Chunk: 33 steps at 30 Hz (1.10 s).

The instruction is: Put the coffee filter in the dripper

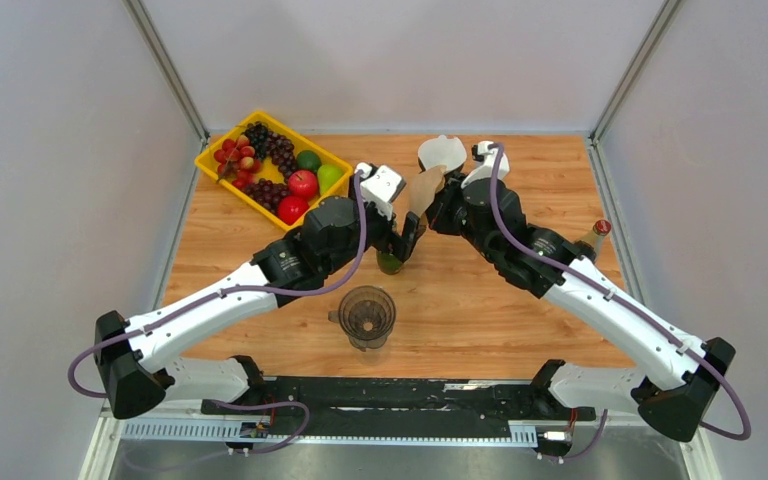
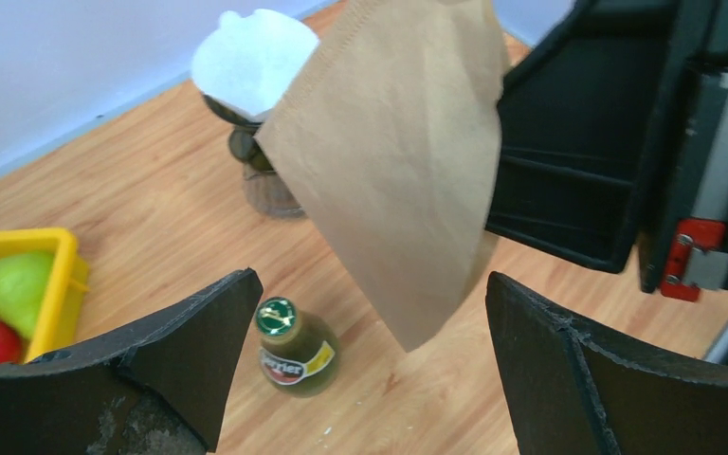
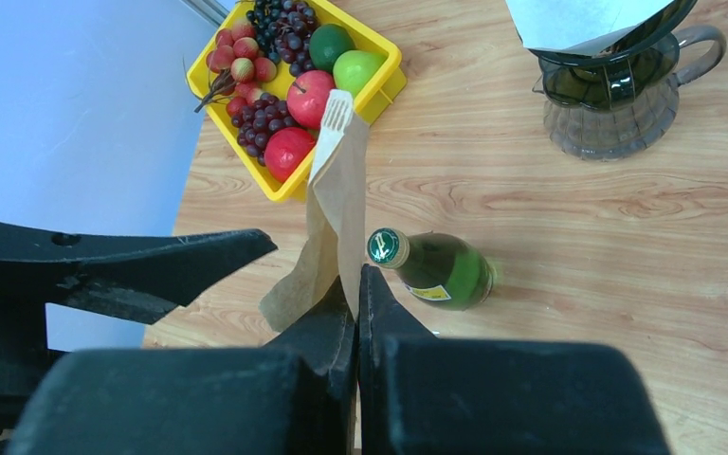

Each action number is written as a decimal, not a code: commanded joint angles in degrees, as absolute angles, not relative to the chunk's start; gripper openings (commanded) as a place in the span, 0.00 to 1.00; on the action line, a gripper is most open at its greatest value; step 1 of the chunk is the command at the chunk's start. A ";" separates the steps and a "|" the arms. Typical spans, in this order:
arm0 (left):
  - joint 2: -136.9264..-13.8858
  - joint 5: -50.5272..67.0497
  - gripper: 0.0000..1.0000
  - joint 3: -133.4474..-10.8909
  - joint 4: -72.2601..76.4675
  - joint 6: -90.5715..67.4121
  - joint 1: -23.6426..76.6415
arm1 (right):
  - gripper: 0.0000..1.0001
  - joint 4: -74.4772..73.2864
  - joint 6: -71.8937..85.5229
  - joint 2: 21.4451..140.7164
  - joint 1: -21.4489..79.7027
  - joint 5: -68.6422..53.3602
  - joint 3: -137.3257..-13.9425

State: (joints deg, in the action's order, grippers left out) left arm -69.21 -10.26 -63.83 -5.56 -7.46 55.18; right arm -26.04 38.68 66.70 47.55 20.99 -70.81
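Note:
My right gripper (image 1: 438, 203) (image 3: 357, 275) is shut on the edge of a brown paper coffee filter (image 1: 424, 189) (image 3: 337, 204) and holds it in the air above the table. My left gripper (image 1: 408, 237) (image 2: 370, 281) is open, its jaws on either side of the filter's lower tip (image 2: 398, 171), not touching it. An empty dark glass dripper (image 1: 365, 316) stands at the front centre of the table. A second dripper (image 1: 443, 153) (image 3: 616, 90) at the back holds a white filter (image 2: 251, 66).
A green Perrier bottle (image 1: 390, 263) (image 2: 294, 346) (image 3: 436, 268) stands under the grippers. A yellow tray (image 1: 212, 165) (image 3: 384, 76) of fruit sits at the back left. A brown bottle with a red cap (image 1: 595, 238) stands at the right edge.

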 commanded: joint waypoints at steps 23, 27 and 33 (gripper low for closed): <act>-72.27 -30.03 1.00 -68.12 -3.62 -7.45 56.10 | 0.00 -27.09 33.38 69.50 47.60 14.45 -74.42; -73.26 -29.49 1.00 -68.86 -3.21 -6.98 56.24 | 0.00 -27.22 33.24 70.03 47.58 14.06 -74.49; -74.17 -30.14 0.76 -69.19 -3.90 -5.91 56.25 | 0.00 -27.16 31.77 69.03 47.55 14.36 -74.23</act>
